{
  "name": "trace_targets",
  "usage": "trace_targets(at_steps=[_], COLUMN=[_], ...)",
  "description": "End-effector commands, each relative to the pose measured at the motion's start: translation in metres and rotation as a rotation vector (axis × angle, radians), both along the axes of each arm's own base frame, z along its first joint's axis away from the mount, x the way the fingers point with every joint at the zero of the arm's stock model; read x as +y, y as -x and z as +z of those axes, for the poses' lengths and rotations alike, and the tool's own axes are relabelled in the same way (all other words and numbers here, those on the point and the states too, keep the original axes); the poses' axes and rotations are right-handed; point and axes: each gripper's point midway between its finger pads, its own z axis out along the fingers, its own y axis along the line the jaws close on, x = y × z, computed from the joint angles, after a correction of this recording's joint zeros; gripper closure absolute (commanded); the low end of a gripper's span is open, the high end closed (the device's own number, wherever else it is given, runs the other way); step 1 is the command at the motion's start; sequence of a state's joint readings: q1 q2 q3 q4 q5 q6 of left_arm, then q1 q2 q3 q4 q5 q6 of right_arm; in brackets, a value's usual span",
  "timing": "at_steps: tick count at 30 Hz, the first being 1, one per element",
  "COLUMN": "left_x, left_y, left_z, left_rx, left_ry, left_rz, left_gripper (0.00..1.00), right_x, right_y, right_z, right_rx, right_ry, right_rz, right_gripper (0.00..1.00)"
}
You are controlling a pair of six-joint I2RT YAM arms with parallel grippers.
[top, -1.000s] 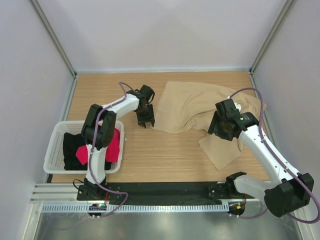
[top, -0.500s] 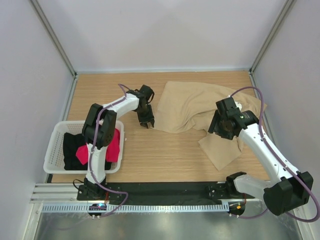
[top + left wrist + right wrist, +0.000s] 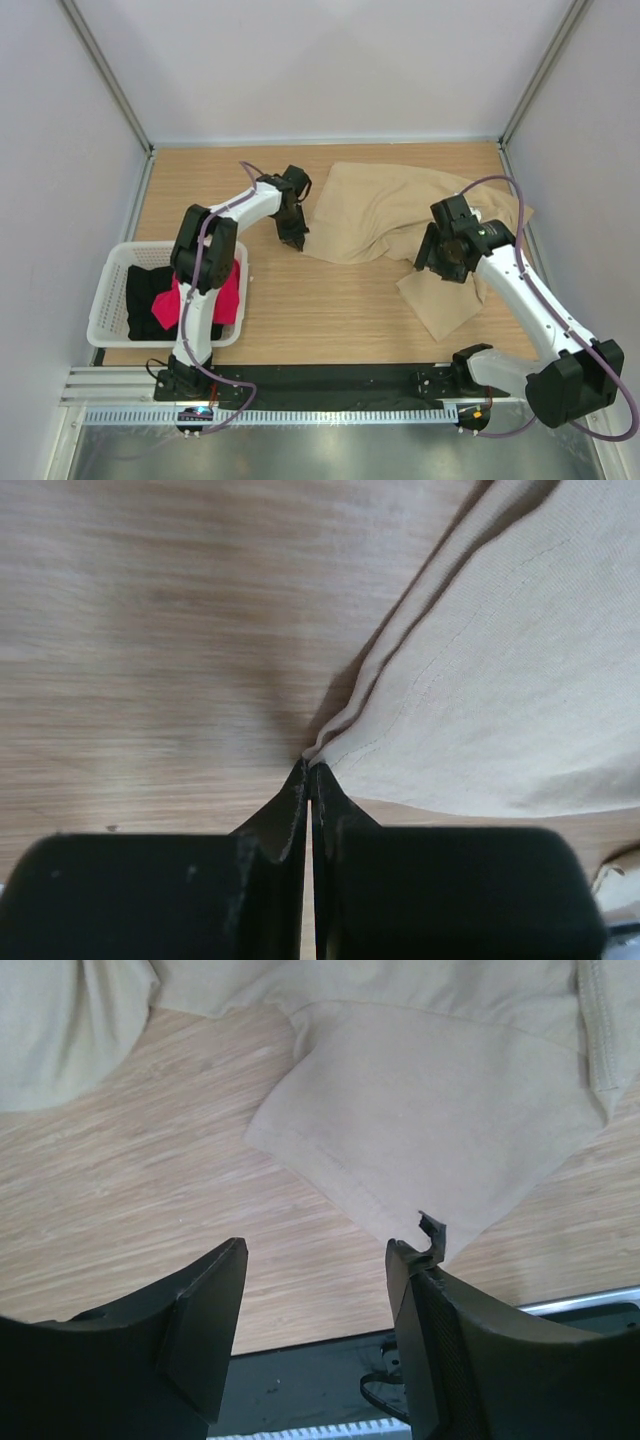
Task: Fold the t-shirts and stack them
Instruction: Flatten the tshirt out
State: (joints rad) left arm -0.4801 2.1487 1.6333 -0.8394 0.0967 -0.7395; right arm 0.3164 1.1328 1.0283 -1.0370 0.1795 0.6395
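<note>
Left jaws, open 1 second ago, are now pinched shut on a hem corner of the tan t-shirt [image 3: 380, 205] on the desk [image 3: 300, 310], so folding can likely be started; right jaws are held open, empty, above its sleeve.

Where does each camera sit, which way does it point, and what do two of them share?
Top external: above and behind the bases, facing down on the table; left arm and right arm show.
Left wrist: on the left arm, looking down past the shut left gripper at the edge of the tan t-shirt.
Right wrist: on the right arm, looking down through the open right gripper.
Shared: both wrist views show that t-shirt.
</note>
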Motion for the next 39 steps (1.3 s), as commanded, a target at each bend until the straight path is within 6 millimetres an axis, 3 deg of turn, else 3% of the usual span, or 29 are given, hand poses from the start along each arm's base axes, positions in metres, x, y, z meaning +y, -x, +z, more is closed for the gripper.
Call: trace_targets(at_steps=[1, 5, 7, 10, 14, 18, 21, 27, 32, 33, 38, 39], left_x=[0.026, 0.08, 0.104, 0.119, 0.125, 0.151, 0.171, 0.165, 0.154, 0.143, 0.138, 0.138], left_y=[-0.033, -0.06, -0.068, -0.071, -0.07, -0.078, -0.088, -0.099, -0.094, -0.09, -0.071, -0.068], left_z=[0.014, 0.059, 0.081, 0.091, 0.089, 0.099, 0.106, 0.107, 0.106, 0.104, 0.096, 0.096], left_rx=[-0.114, -0.273, -0.322, -0.336, -0.335, -0.365, -0.368, -0.366, -0.357, -0.344, -0.31, -0.312], left_ry=[-0.097, -0.247, -0.299, -0.312, -0.329, -0.422, -0.407, -0.325, -0.256, -0.202, -0.158, -0.157], left_rz=[0.017, 0.084, 0.127, 0.141, 0.151, 0.189, 0.247, 0.25, 0.223, 0.199, 0.186, 0.178], left_gripper=[1.0, 1.0, 1.0, 1.0, 1.0, 1.0, 1.0, 1.0, 1.0, 1.0, 1.0, 1.0], right_x=[0.009, 0.017, 0.017, 0.016, 0.016, 0.006, 0.009, 0.022, 0.029, 0.03, 0.041, 0.031], right_y=[0.014, 0.038, 0.042, 0.048, 0.063, 0.075, 0.081, 0.084, 0.057, 0.053, 0.011, 0.004], right_z=[-0.018, -0.048, -0.053, -0.064, -0.083, -0.089, -0.098, -0.115, -0.129, -0.132, -0.138, -0.144], right_rx=[0.124, 0.292, 0.305, 0.329, 0.391, 0.418, 0.431, 0.473, 0.462, 0.465, 0.426, 0.426], right_ry=[-0.036, -0.073, -0.072, -0.068, -0.049, -0.008, -0.031, -0.079, -0.064, -0.059, -0.047, 0.02], right_rz=[0.024, 0.046, 0.033, 0.026, 0.022, -0.024, -0.023, 0.01, 0.027, 0.036, 0.062, 0.057], right_gripper=[0.34, 0.35, 0.43, 0.55, 0.68, 0.68, 0.65, 0.64, 0.64, 0.63, 0.61, 0.6])
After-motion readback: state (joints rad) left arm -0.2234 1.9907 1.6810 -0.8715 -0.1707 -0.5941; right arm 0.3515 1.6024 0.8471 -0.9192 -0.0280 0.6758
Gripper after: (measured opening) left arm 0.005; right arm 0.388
